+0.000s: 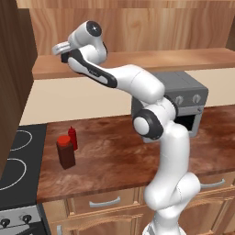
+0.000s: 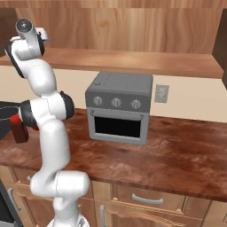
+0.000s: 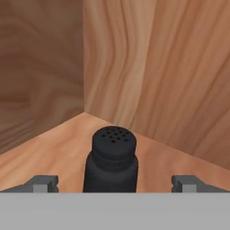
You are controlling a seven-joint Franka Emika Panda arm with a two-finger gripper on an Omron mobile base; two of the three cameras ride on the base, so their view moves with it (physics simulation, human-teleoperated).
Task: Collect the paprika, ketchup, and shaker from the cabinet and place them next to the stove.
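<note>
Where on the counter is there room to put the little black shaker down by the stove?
Bare counter lies between the paprika and the toaster oven, and in front of the jar toward the counter edge. It is crowded right by the stove, where the paprika and ketchup stand close together.

The shaker, black with a perforated rounded top, stood upright on the cabinet shelf near its inner corner. The paprika and ketchup stood upright on the counter, just beside the stove.
</note>
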